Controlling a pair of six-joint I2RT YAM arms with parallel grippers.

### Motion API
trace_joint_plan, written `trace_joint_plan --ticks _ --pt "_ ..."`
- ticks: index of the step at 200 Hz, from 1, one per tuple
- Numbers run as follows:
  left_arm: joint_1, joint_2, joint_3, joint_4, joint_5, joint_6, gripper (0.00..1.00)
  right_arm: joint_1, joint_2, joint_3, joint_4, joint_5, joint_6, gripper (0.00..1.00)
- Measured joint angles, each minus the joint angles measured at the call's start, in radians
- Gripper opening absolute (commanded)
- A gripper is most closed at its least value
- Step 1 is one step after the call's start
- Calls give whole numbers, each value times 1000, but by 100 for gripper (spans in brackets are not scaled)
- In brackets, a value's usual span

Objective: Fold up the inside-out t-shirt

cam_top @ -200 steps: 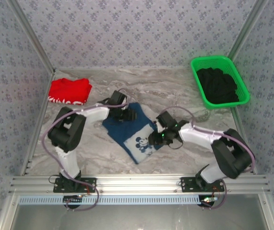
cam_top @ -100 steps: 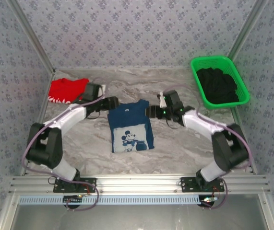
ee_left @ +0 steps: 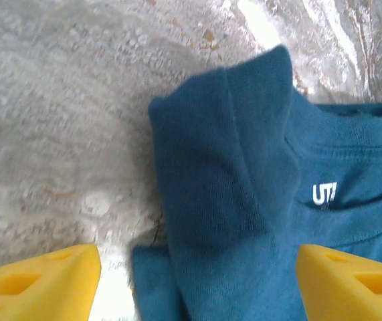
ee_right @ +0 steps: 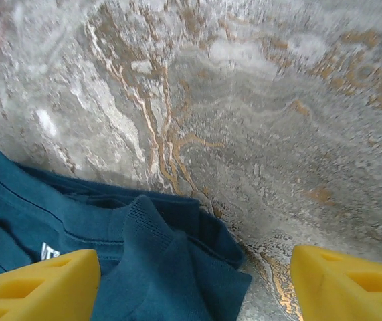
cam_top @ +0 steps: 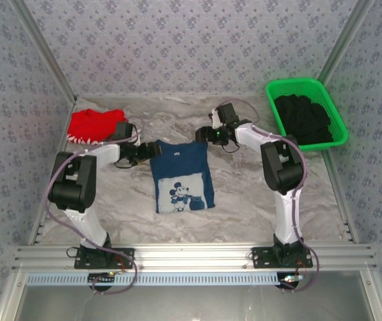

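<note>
On the marble table (cam_top: 257, 194) the t-shirt (cam_top: 180, 175) lies flat. The left gripper (cam_top: 150, 151) and right gripper (cam_top: 205, 136) are both spread wide at its shoulders.

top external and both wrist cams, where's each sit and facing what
top external: above and behind the bases, looking down at table; both arms, left gripper, right gripper show.
left wrist: on left arm, facing down at t-shirt sleeve; yellow fingers show.
right wrist: on right arm, at other sleeve; yellow fingers.
shared by wrists: the collar print.
</note>
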Motion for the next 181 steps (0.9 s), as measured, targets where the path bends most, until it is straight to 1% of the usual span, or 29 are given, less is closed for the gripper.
trace_joint_plan --ticks 25,55,71,126,164,181 --pt "-4 35 16 20 18 0 71 11 35 18 -15 -16 -5 74" --pt "-9 61 31 40 33 0 63 21 43 19 -21 -26 -12 72" --pt "-13 72 37 51 43 1 57 27 45 19 -22 -29 -15 69" --pt "-24 101 51 79 58 0 48 57 44 0 -13 -43 -26 60" --pt "-28 116 51 102 63 0 37 60 39 -21 8 -43 -33 48" --pt "-29 124 51 116 70 -1 31 60 39 -26 17 -43 -31 44"
